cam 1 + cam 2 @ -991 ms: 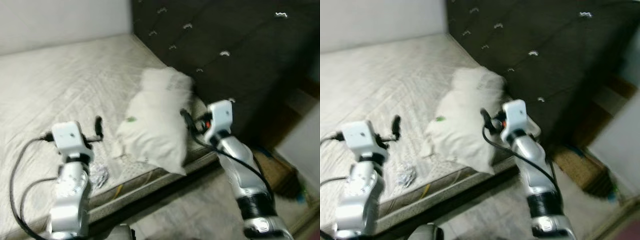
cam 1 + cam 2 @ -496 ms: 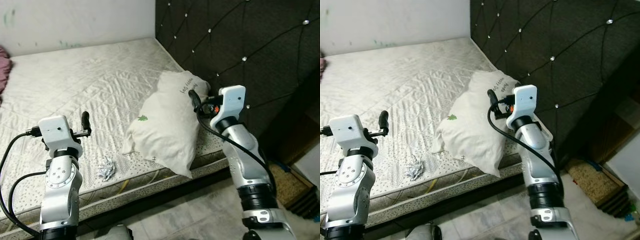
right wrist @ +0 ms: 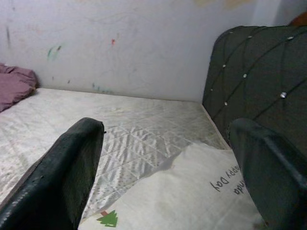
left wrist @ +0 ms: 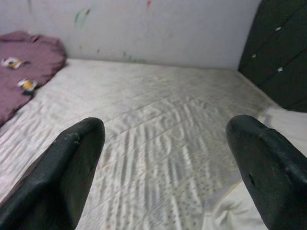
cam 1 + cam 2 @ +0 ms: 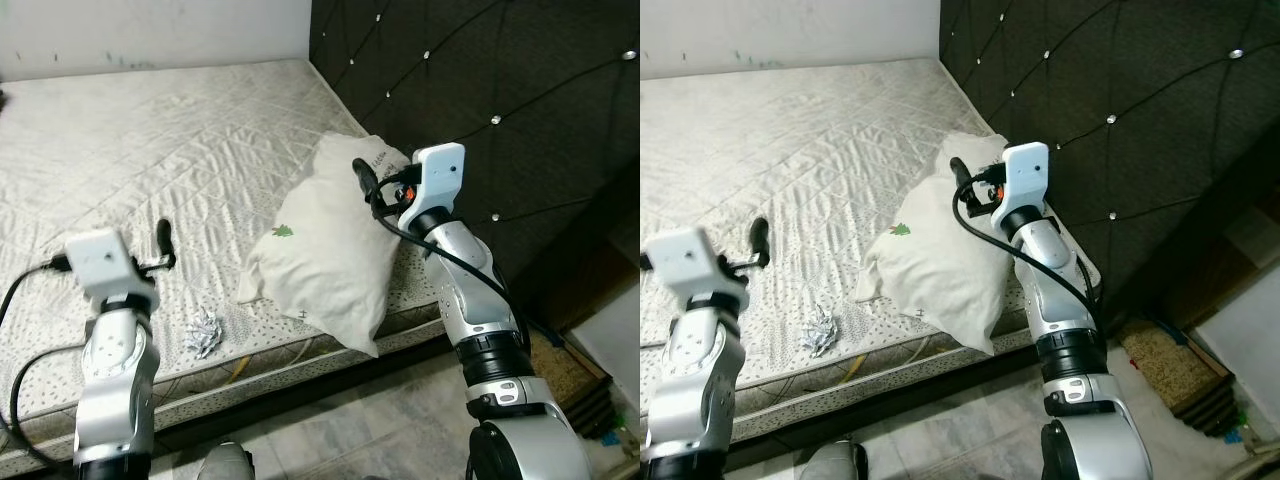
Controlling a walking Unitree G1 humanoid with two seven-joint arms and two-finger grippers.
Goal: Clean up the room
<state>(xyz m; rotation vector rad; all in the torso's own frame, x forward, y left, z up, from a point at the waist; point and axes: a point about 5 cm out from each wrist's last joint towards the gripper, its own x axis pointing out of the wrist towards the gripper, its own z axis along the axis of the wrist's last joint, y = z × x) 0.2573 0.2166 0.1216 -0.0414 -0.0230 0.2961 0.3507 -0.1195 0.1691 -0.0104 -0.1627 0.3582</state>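
Note:
A white pillow point(image 5: 325, 250) with a small green tree print lies at the mattress corner, against the dark tufted headboard point(image 5: 480, 90). My right gripper point(image 5: 362, 180) hovers open high above the pillow; the right wrist view looks past its fingers point(image 3: 72, 167) onto the pillow point(image 3: 192, 191). A crumpled silvery ball point(image 5: 204, 332) lies on the mattress point(image 5: 150, 150) near the front edge. My left gripper point(image 5: 163, 243) stands open above the mattress, a little behind that ball and left of the pillow, with nothing between its fingers point(image 4: 72, 167).
The bed's front edge runs across the lower view, with tiled floor point(image 5: 380, 420) below it. A brown mat point(image 5: 562, 358) and a white unit point(image 5: 615, 335) stand on the right. A purple blanket point(image 4: 24, 62) lies at the bed's far side by the wall.
The camera has swung and the blur has cleared. Both arms keep nearly the same pose; the right gripper now sits slightly higher over the pillow.

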